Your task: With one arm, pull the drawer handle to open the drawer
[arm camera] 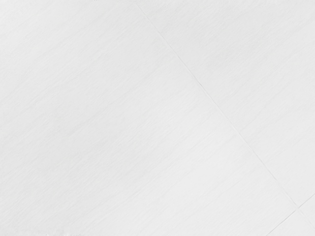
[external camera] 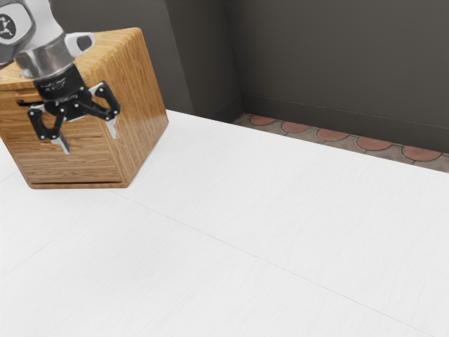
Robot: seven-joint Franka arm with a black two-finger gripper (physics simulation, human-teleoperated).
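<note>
A wooden drawer cabinet [external camera: 133, 91] stands on the white table at the exterior view's upper left. Its drawer fronts [external camera: 63, 163] face the near left, and thin dark gaps separate them. My black gripper [external camera: 88, 139] hangs in front of the cabinet's face, pointing down, its two fingers spread wide apart with nothing between them. The arm and hand hide part of the drawer handle. The drawers look shut. The wrist view takes in bare white table [arm camera: 147, 123] under the hand, crossed by a thin seam.
The white table [external camera: 266, 239] stretches wide across the exterior view's middle and right. Behind it are dark grey walls and a strip of floor with reddish round tiles [external camera: 337, 135].
</note>
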